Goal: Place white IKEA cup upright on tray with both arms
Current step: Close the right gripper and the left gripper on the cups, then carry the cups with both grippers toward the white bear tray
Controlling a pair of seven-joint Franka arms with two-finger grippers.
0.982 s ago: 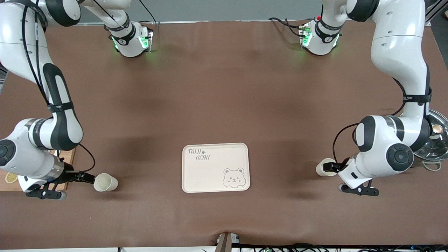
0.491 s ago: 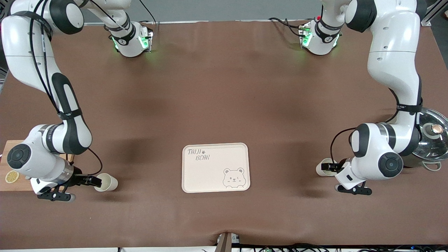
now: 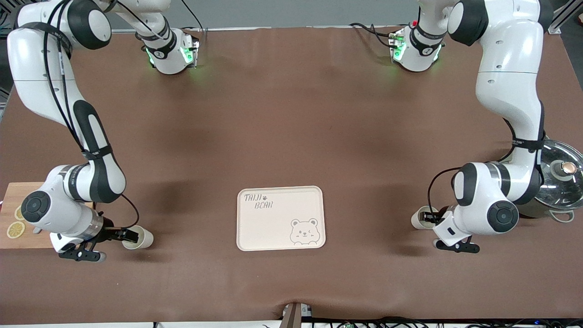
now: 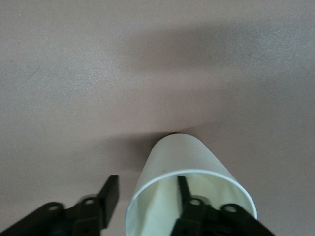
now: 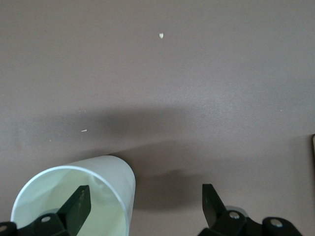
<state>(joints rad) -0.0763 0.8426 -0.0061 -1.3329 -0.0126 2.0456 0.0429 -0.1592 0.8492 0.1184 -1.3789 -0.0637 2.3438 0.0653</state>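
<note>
"White cups, 2 of them. Where did they lie from your hands?"

"The first cup [image 3: 136,238] lay on its side at my right arm's end of the table. Its mouth faced my right gripper [image 3: 130,235], and its long axis ran on toward the tray [image 3: 281,217]. That gripper was spread open, with 1 finger [image 5: 78,202] inside the mouth and 1 outside. The wall sat between them, not yet pinched."

"And the tray?"

"Between the 2 cups, well apart from each."

"The other end?"

"The second cup [image 3: 420,217] lay the same way at my left arm's end, mouth toward my left gripper [image 3: 430,217]. That gripper was already closing, astride the wall. Each arm was nearest its own cup, so I judged that pinching the wall came next."
</note>
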